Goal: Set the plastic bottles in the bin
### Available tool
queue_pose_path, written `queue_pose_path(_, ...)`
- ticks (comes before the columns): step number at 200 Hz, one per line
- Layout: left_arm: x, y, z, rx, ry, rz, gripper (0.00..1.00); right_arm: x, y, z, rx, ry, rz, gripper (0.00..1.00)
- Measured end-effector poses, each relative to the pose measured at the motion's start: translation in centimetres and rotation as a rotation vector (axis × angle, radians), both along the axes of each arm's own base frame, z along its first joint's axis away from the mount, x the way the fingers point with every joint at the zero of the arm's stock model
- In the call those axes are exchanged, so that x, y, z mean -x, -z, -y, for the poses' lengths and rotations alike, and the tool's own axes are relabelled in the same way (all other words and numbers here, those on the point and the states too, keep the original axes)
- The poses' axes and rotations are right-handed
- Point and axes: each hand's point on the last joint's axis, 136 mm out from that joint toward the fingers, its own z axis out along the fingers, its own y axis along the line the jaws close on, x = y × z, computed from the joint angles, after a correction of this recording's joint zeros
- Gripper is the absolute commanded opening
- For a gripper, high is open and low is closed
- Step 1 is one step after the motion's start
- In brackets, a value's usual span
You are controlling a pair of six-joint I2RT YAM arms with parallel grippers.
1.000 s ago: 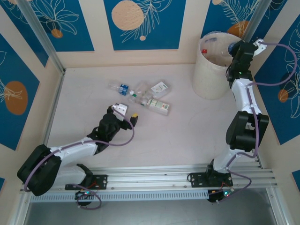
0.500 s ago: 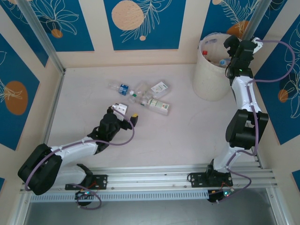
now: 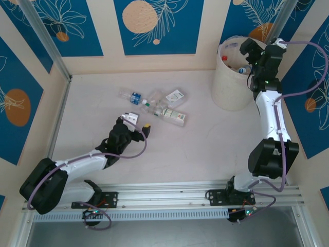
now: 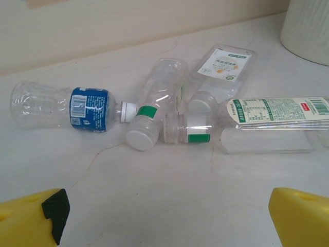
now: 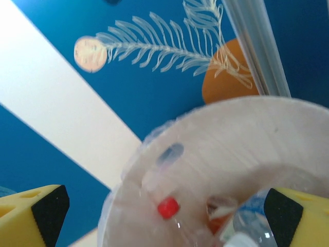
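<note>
The left end effector (image 3: 140, 123) lies low over the bench (image 3: 205, 149) toward 7 o'clock of the top view, its yellow-tipped jaws spread wide with nothing between them. Just beyond it, at about its 1 o'clock, four bottles (image 3: 154, 105) lie on their sides in a loose cluster. In the left wrist view the blue-label bottle (image 4: 61, 105) is at 9 o'clock, its small white cap pointing at the neck of the green-band bottle (image 4: 159, 98). That one runs toward 12 o'clock with its white cap nearest the camera. The flat bottle (image 4: 223, 69), with a white label, sits behind at 1 o'clock. The long bottle (image 4: 272, 123), with a printed white and green label, stretches out to 3 o'clock, its neck close beside the green-band bottle's cap. The bin (image 3: 229, 85) stands in the bench's 2 o'clock corner, well apart from the cluster. The right end effector (image 3: 258, 51) hangs over the bin's right rim with its jaws wide apart and empty. In the right wrist view more bottles lie inside the bag-lined bin, among them a red cap (image 5: 168, 208) and a blue label (image 5: 254, 211).
</note>
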Motion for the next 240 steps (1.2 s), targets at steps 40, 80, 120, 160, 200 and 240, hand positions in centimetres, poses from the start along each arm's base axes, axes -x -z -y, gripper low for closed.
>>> queue_pose_path(40,-1.4,-1.7,0.0,0.054,-0.054,-0.033,1.0,1.9,2.2,-5.0,0.107,-0.123,-0.167,0.99)
queue_pose_path(80,-3.5,-3.2,-1.3,0.209,-0.185,-0.098,1.0,5.3,2.2,-13.7,0.204,-0.5,-0.17,0.99)
queue_pose_path(120,-4.3,-1.0,-4.5,0.352,-0.349,-0.221,1.0,8.3,7.9,-22.8,0.407,-0.904,-0.235,0.99)
queue_pose_path(160,-4.4,0.6,-5.0,0.359,-0.38,-0.317,1.0,9.3,16.4,-25.4,0.432,-1.047,-0.418,0.99)
queue_pose_path(200,-6.8,1.3,-3.1,0.281,-0.266,-0.383,1.0,9.9,20.4,-24.7,0.374,-0.984,-0.517,0.99)
queue_pose_path(240,-11.1,3.7,-4.5,0.275,-0.271,-0.498,1.0,10.2,20.2,-23.4,0.369,-0.888,-0.502,0.99)
